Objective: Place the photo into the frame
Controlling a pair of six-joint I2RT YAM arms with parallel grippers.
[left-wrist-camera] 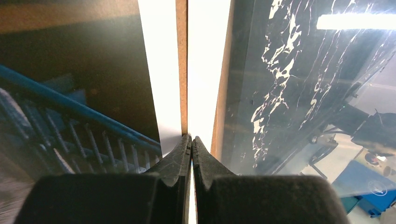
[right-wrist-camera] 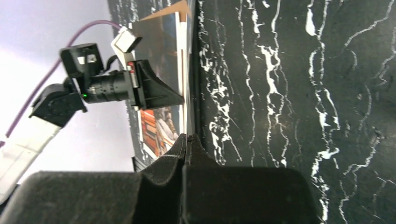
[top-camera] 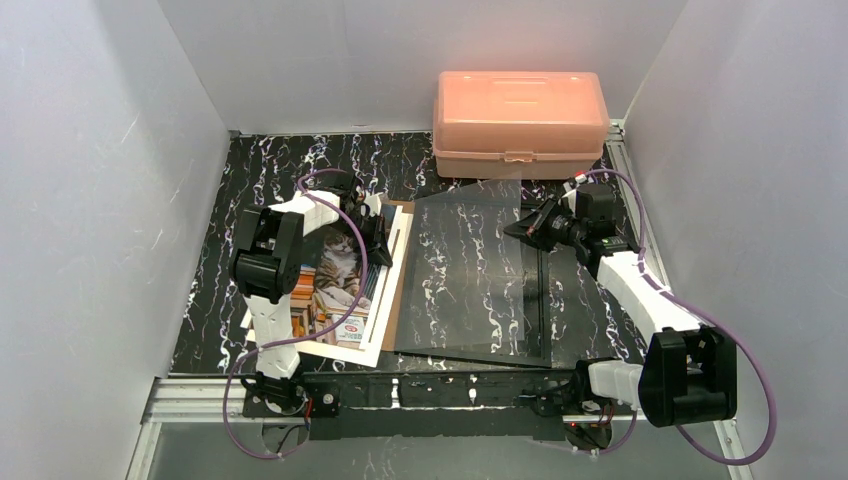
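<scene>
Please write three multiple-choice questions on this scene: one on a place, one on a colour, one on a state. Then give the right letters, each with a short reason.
1. Where does the pink box stand?
A) at the far edge of the table, beyond the frame
B) at the near edge, between the arm bases
C) in the near left corner

2. What colour is the board under the photo?
A) green
B) brown
C) red

3. How do the fingers of the left tool stand?
A) wide open
B) closed together
C) out of view

Answers:
1 A: the top view shows the box against the back wall, behind the frame.
2 B: a brown strip shows beside the white border of the photo.
3 B: in the left wrist view the two fingertips meet.
</scene>
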